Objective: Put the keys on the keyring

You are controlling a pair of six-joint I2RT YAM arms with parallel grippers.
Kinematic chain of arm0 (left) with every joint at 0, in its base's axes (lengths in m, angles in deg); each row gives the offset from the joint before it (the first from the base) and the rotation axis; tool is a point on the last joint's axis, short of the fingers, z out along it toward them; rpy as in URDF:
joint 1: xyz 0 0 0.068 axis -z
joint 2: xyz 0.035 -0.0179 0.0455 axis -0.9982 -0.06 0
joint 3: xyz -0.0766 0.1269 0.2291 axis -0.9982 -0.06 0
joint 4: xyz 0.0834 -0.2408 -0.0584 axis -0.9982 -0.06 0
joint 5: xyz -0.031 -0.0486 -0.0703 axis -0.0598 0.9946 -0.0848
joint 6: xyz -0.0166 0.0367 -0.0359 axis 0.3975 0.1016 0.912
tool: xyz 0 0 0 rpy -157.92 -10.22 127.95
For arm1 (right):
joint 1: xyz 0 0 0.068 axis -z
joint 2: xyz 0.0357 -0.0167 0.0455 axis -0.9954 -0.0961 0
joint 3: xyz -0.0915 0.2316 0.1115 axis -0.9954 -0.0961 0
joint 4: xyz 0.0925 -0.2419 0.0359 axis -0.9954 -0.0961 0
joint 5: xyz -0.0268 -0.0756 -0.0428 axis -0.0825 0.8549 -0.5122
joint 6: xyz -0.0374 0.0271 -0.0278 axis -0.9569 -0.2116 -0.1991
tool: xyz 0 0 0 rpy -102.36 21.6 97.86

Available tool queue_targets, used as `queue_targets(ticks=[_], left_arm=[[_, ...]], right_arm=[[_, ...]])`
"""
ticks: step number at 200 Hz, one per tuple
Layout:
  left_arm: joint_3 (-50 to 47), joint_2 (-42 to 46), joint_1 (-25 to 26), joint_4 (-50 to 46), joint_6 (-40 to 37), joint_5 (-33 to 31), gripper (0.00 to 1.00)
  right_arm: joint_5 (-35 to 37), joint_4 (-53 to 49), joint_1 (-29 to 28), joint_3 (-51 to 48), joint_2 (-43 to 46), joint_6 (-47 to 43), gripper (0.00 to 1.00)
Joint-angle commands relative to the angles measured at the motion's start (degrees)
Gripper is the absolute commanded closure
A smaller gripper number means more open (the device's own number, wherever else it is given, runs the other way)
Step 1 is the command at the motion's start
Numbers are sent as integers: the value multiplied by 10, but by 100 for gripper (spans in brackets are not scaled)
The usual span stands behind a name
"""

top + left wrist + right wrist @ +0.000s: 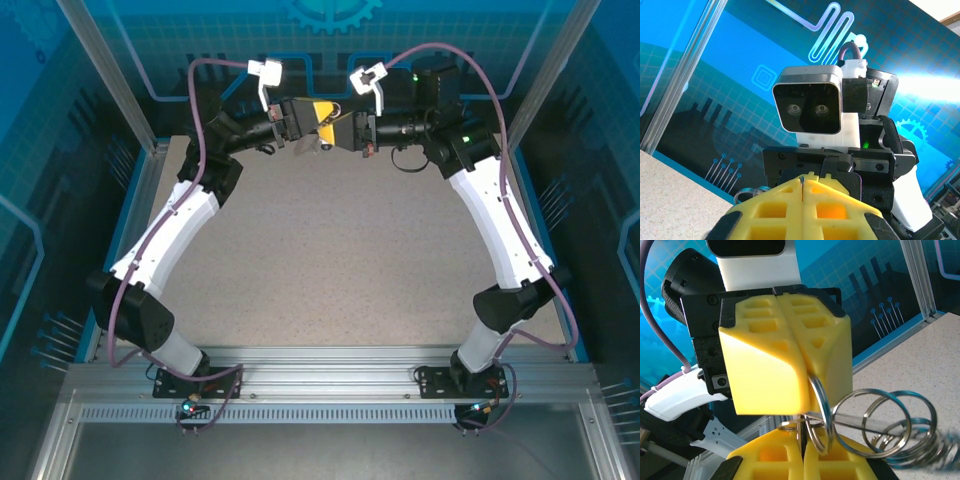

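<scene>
Both grippers meet in the air over the far middle of the table. My left gripper (320,124) (810,178) (807,399) is shut, and its yellow fingers pinch a silvery split ring (821,396) of the keyring. A chain of several larger silvery rings (885,422) (747,193) hangs off to the side, blurring at its far end. My right gripper (342,133) (803,441) is shut just below, on a thin upright metal piece (800,429) that a small ring circles. I cannot tell whether that piece belongs to the keys; a dark key head is hidden.
The speckled table (330,260) lies below both grippers. Blue patterned walls and aluminium posts (110,70) enclose the back and sides. A metal rail (330,385) runs along the near edge by the arm bases.
</scene>
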Motion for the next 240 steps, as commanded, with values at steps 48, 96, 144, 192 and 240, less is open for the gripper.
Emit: queue_targets(ticks=[48,96,144,192,240], left_arm=[[-9,10,3,74,43,-30,100],[3,-4,3,89,58,-19,100],[25,-18,3,97,75,-2,100],[32,-29,3,127,109,5,100],[33,-31,3,134,117,5,100]], right_arm=[[-20,105,75,-147,117,76,73],[-21,108,108,-150,142,82,62],[-17,99,103,-126,118,65,56],[-1,114,75,-86,85,65,55],[14,150,62,-58,59,88,57]])
